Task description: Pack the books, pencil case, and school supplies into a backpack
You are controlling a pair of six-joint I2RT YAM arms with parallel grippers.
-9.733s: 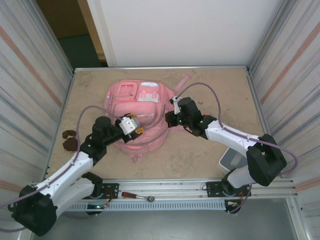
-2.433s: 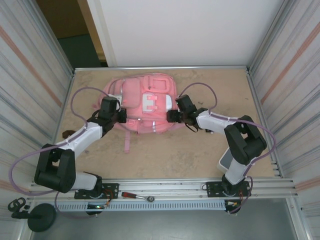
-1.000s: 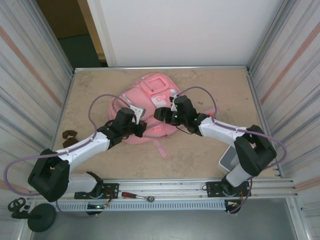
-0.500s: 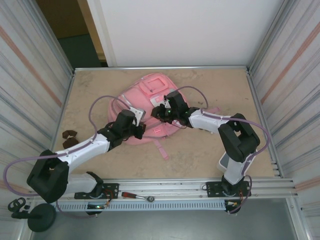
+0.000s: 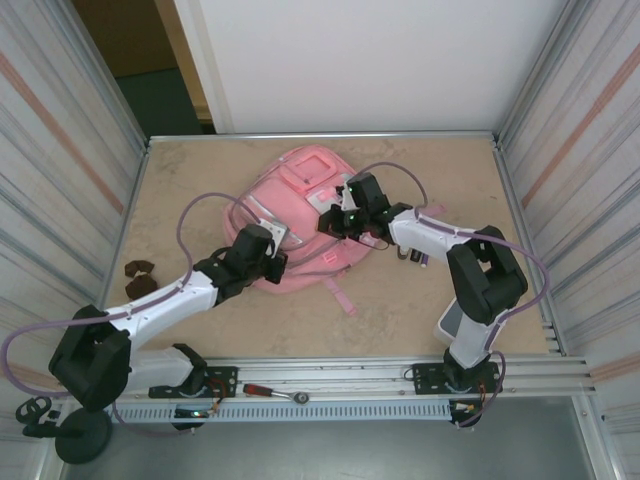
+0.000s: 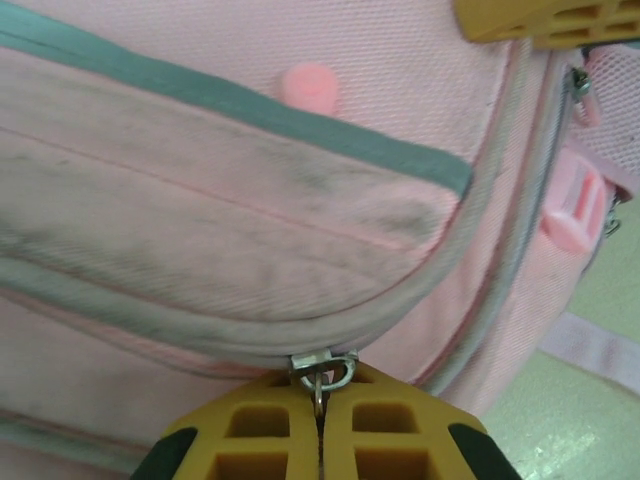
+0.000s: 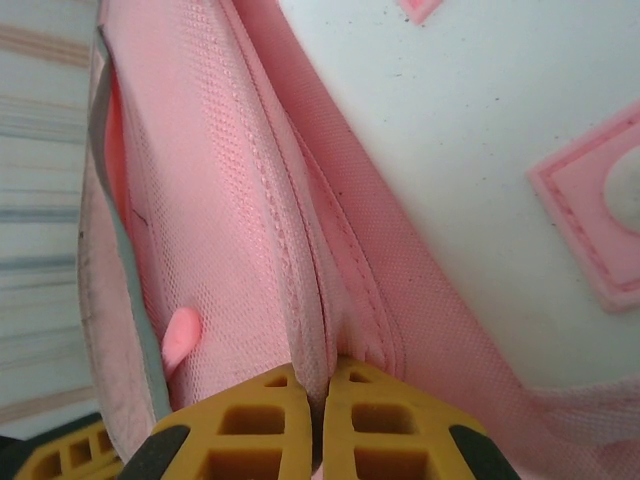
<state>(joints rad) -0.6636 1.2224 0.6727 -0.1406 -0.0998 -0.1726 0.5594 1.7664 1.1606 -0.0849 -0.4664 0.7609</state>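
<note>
The table (image 5: 420, 320) carries the backpack (image 5: 300, 190) lying flat in its far middle, pocket side up, with one strap trailing toward us. It lies that way, we judge, so the zip line along its near edge faces both arms.

We work it from two sides. Our left gripper (image 5: 275, 262) comes in from the near left and our right gripper (image 5: 330, 222) from the right, and the two meet close together on the bag's near half. In the left wrist view our left gripper (image 6: 320, 392) is clamped tight on the metal zip pull (image 6: 322, 370) at the curved corner of a grey-trimmed pocket, fingers pressed together with the ring pinched between them. In the right wrist view our right gripper (image 7: 318, 385) is pinched closed on a fold of fabric (image 7: 315, 320) beside a seam. That grip looks like an anchor: we brace the soft cloth so the slider can run instead of dragging the whole bag.

Packing has not begun, by our reading. What we take for the school supplies (image 5: 417, 257) lie on the table just beside our right forearm, too small to tell apart.
</note>
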